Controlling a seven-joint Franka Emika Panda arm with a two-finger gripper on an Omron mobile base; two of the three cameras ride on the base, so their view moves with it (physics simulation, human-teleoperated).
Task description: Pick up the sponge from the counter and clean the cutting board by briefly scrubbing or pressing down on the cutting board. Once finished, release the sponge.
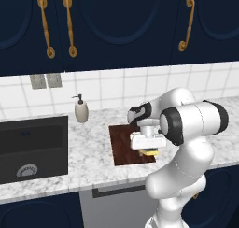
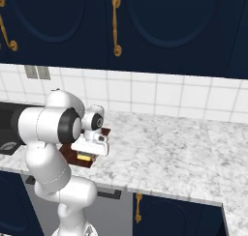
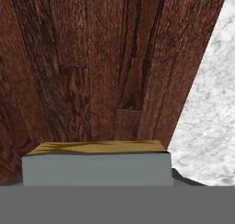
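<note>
The cutting board (image 1: 123, 145) is a flat rectangle of dark reddish-brown wood with a clear grain. It lies flat on the counter (image 1: 88, 147), a white-and-grey marbled stone top, near its front edge. One long side of the board runs toward the wall. The sponge (image 1: 149, 152) is a small block with a yellow layer and a grey-green layer. It sits over the near right part of the board, close to the board's right edge. In the hand view the sponge (image 3: 96, 165) shows a yellow face and a grey side, with the board (image 3: 92, 71) directly behind it and the counter (image 3: 211, 108) at the right.
</note>
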